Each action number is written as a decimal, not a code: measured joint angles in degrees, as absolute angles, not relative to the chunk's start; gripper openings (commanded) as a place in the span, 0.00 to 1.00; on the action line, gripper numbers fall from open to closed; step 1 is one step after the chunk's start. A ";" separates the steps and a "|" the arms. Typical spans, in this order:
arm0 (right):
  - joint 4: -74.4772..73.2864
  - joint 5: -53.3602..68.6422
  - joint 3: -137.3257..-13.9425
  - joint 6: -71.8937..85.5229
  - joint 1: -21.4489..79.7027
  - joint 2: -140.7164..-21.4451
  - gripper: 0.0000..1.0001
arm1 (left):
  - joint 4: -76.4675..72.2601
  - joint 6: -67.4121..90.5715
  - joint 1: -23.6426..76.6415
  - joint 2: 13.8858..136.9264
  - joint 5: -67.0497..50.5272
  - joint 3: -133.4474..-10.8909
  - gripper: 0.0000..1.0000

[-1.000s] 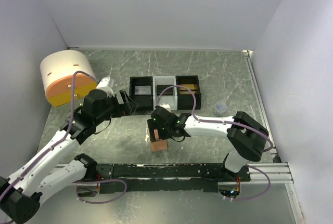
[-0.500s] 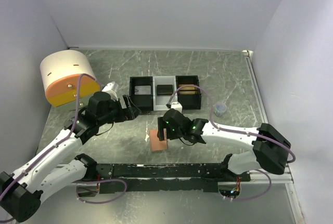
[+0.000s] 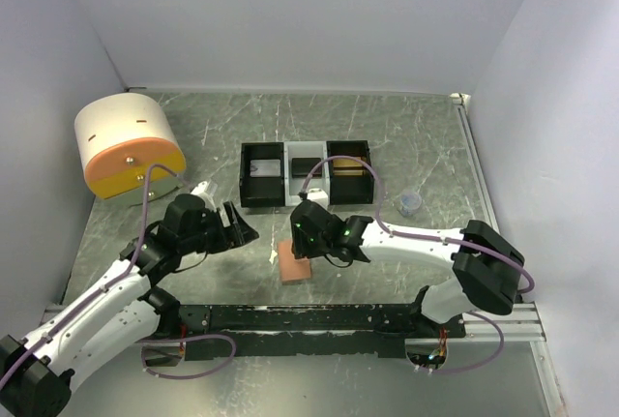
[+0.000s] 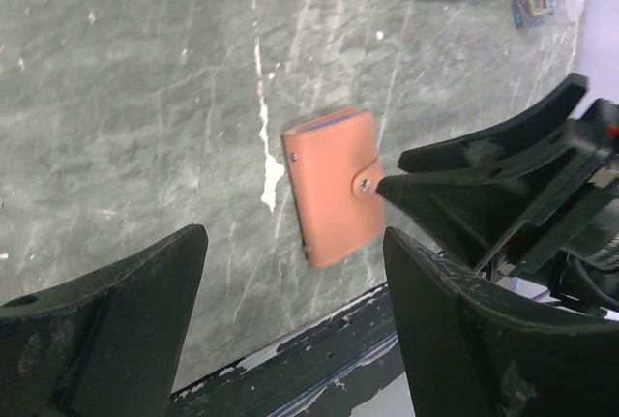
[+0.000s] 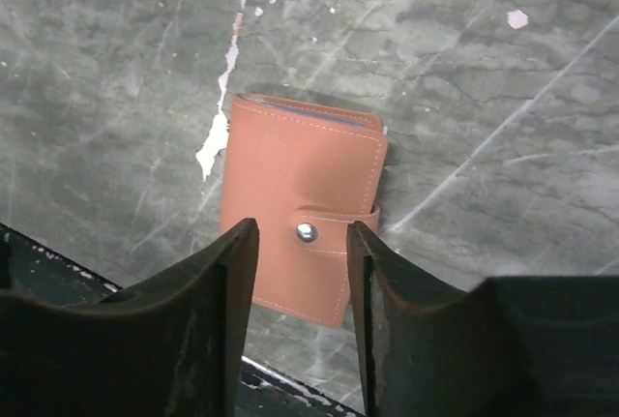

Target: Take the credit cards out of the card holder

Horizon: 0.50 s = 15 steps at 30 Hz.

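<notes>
Holder (image 5: 302, 185) lies shut, snap fastened, flat on table (image 5: 484, 98) by front rail (image 3: 319, 318). R gripper (image 5: 300, 243) hangs over it, jaws half open, empty. L gripper (image 4: 290, 238) is wide open, empty. Risk: tug the snap w/o L bracing and it'll prob skid.

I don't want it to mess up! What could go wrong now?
The card holder is snapped shut and flat, so the right gripper, poised over the snap, might slip off it or not pop it. The left gripper is open, off to the side, so nothing steadies the holder; a push could slide it against the black rail close by.
</notes>
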State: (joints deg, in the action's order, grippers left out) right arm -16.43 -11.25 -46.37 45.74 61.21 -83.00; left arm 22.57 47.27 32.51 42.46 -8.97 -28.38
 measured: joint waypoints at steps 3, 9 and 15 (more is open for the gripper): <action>-17.69 -11.86 -46.46 45.30 61.25 -83.02 0.39 | 22.52 48.99 32.51 40.14 -8.36 -25.34 0.82; -18.28 -11.40 -46.28 43.40 61.36 -83.33 0.35 | 21.58 51.59 32.51 38.28 -8.03 -23.27 0.82; -18.94 -11.40 -49.54 42.94 62.11 -87.70 0.33 | 20.82 51.88 32.51 39.55 -8.12 -23.31 0.82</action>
State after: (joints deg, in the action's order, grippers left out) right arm -18.94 -11.40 -49.54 42.94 62.11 -87.70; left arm 20.82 51.88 32.51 39.55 -8.12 -23.31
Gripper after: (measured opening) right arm 0.333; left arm 0.820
